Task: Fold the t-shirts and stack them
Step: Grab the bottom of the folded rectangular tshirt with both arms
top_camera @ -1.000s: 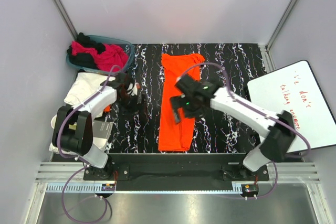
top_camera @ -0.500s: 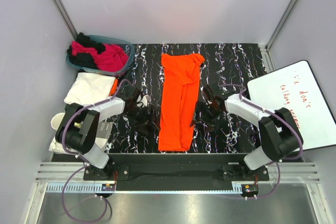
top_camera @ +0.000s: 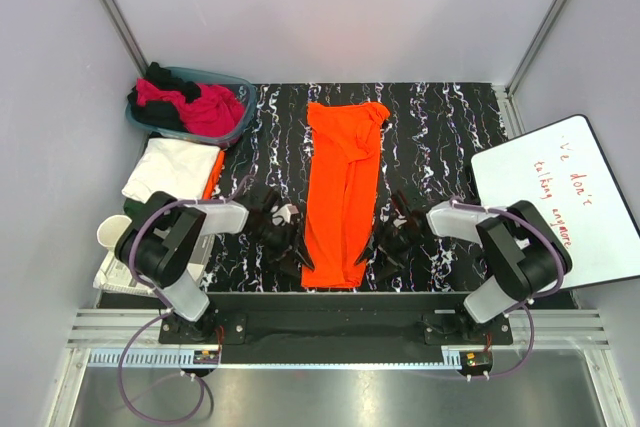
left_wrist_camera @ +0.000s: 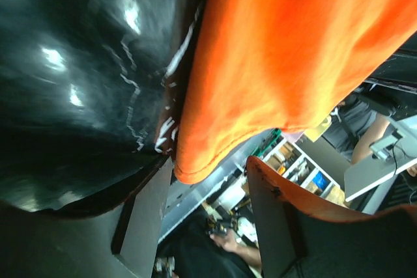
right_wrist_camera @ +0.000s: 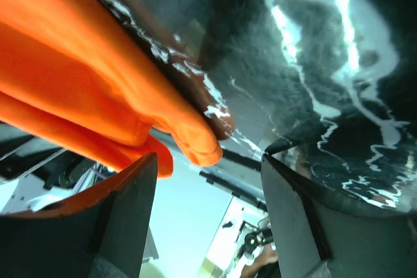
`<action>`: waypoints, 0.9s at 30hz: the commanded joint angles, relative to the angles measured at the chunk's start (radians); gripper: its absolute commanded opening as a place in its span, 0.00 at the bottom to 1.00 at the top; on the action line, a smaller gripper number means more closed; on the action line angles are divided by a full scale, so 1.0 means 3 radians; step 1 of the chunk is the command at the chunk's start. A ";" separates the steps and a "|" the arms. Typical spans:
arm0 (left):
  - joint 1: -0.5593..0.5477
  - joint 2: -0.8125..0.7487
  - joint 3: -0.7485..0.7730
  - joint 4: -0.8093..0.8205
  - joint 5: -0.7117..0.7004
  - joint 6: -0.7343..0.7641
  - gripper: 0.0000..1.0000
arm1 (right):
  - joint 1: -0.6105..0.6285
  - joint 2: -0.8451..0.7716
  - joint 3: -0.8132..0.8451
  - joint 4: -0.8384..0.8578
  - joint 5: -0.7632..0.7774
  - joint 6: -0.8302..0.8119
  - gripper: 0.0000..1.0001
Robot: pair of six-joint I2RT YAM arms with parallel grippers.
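Orange t-shirt (top_camera: 342, 187): top view, flat on black marbled bench (top_camera: 455, 127) as a long narrow strip. Running lengthwise from far side toward arm bases, roughly mid-bench. Upper end slightly bunched at far-right corner. Left end effector (top_camera: 298, 261) down low at strip's near-left edge. Right end effector (top_camera: 368, 259) down low at near-right edge. Both angled inward toward near hem. Cloth contact: can't tell from this view. Teal basket (top_camera: 236, 84) at far-left corner, with magenta t-shirt (top_camera: 208, 109) and black t-shirt (top_camera: 160, 77) heaped inside. Folded white t-shirt (top_camera: 172, 167) on bench just in front of basket, with a sliver of second orange cloth (top_camera: 215, 163) along its right edge. White board (top_camera: 560, 197) with red handwriting at right bench edge.

Left wrist: orange t-shirt (left_wrist_camera: 287, 50) filling upper right. Hemmed corner sitting by edge of bench (left_wrist_camera: 78, 63). Fingers (left_wrist_camera: 277, 219) apart, hem corner lined up with the gap, nothing clamped.

Right wrist: orange t-shirt (right_wrist_camera: 85, 83) at upper left, stacked folded layers visible, rounded corner resting on bench (right_wrist_camera: 326, 63). Fingers (right_wrist_camera: 124, 219) spread wide, corner just above the gap, gripping nothing.
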 commanded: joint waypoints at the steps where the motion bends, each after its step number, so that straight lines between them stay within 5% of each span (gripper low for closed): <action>1: -0.0114 0.0089 -0.0122 0.0112 -0.0332 -0.0043 0.57 | 0.0042 0.0065 -0.0137 0.0267 -0.0218 0.0177 0.72; 6: -0.0231 0.0140 -0.0193 0.0158 -0.0374 -0.0104 0.52 | 0.0262 0.0331 -0.0204 0.0620 -0.0294 0.0371 0.68; 10: -0.0247 0.0181 -0.0194 0.0168 -0.0404 -0.0125 0.38 | 0.0466 0.0612 -0.0127 0.0810 -0.0422 0.0469 0.54; 11: -0.0242 0.0191 -0.0188 0.0173 -0.0414 -0.0130 0.35 | 0.0477 0.0663 -0.0112 0.0815 -0.0432 0.0469 0.48; 12: -0.0242 0.0191 -0.0178 0.0168 -0.0409 -0.0130 0.22 | 0.0492 0.0714 -0.0097 0.0820 -0.0443 0.0479 0.26; 15: -0.0242 0.0196 -0.0097 0.0066 -0.0460 -0.0105 0.00 | 0.0492 0.0730 -0.0107 0.0774 -0.0519 0.0458 0.00; 27: -0.0242 -0.0172 0.0680 -0.0971 -0.0859 0.0248 0.00 | 0.0477 0.0076 0.0470 -0.0851 -0.0285 -0.0170 0.00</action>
